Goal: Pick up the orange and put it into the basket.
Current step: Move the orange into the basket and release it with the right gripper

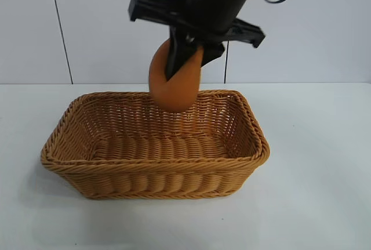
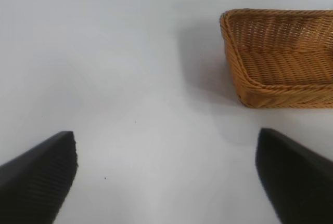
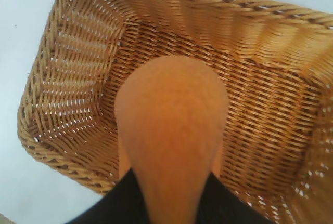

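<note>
Wicker comes first: the tan rectangular woven basket (image 1: 155, 166) sits on the white tabletop (image 1: 313, 203), with the dull orange-brown, matte-skinned orange (image 1: 175, 84) hanging above its middle. The right claw (image 1: 188, 58) is clamped across the fruit's upper part. It looks light, firm, rough enough not to slip. The left claw (image 2: 166, 174) idles beside the basket, fingers wide apart.
</note>
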`<move>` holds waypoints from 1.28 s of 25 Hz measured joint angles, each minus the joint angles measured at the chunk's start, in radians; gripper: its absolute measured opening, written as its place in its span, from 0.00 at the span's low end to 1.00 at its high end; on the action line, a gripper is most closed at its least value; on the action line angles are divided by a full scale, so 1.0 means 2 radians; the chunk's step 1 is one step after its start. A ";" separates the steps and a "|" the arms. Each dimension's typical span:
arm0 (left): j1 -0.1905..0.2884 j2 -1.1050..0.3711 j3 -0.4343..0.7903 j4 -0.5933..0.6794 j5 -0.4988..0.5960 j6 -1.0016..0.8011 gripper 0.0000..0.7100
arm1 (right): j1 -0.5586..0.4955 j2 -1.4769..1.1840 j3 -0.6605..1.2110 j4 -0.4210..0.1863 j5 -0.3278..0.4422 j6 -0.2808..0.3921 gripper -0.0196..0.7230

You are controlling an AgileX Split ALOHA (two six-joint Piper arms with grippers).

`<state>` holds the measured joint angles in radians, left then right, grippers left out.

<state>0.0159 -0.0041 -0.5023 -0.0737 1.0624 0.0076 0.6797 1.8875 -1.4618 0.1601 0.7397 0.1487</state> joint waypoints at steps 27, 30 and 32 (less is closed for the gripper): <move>0.000 0.000 0.000 0.000 0.000 0.000 0.93 | 0.002 0.096 -0.010 -0.005 0.036 -0.004 0.88; 0.000 0.000 0.000 0.000 0.000 0.000 0.93 | 0.002 0.096 -0.050 -0.030 0.091 -0.004 0.88; 0.000 0.000 0.000 0.000 0.000 0.000 0.93 | 0.002 0.096 -0.085 -0.046 0.129 -0.004 0.88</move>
<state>0.0159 -0.0041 -0.5023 -0.0737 1.0624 0.0076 0.6845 2.0788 -1.6323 0.0683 0.9972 0.1415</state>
